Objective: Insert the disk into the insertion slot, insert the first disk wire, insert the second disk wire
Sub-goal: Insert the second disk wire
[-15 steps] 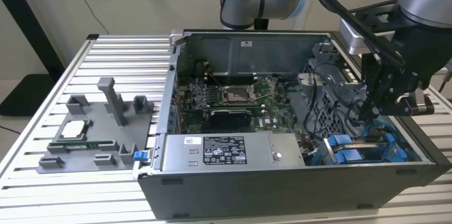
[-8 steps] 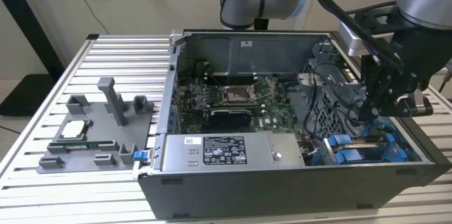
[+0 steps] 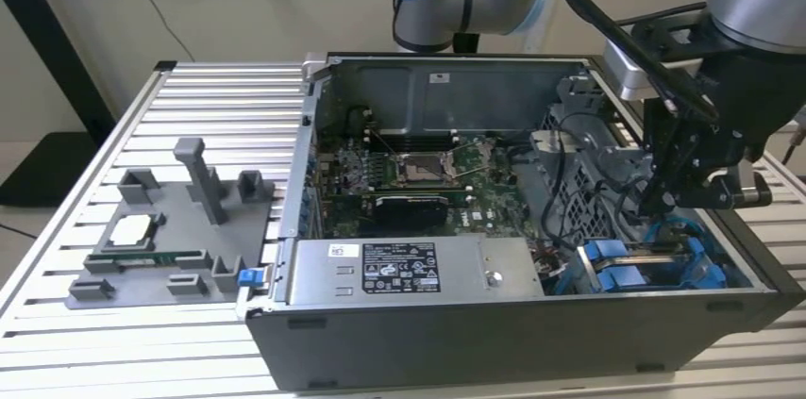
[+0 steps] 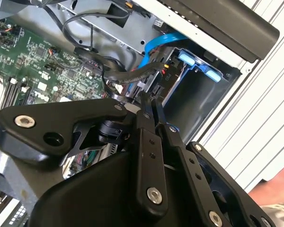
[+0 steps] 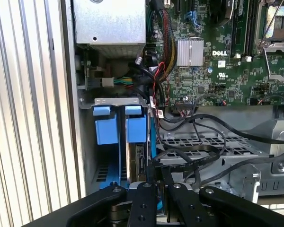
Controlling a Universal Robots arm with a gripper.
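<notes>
Blue-framed disk (image 5: pixel 138 142) sits in the insertion slot (image 5: pixel 114 101) | my pincer (image 4: pixel 151 100) nearly closed, pinching a black wire (image 4: pixel 132 75) at the disk | wiring unfinished, I judge.

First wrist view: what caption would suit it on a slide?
End effector poised among black cables at the blue-tabbed insertion slot of an open computer case, beside the green motherboard.
</notes>
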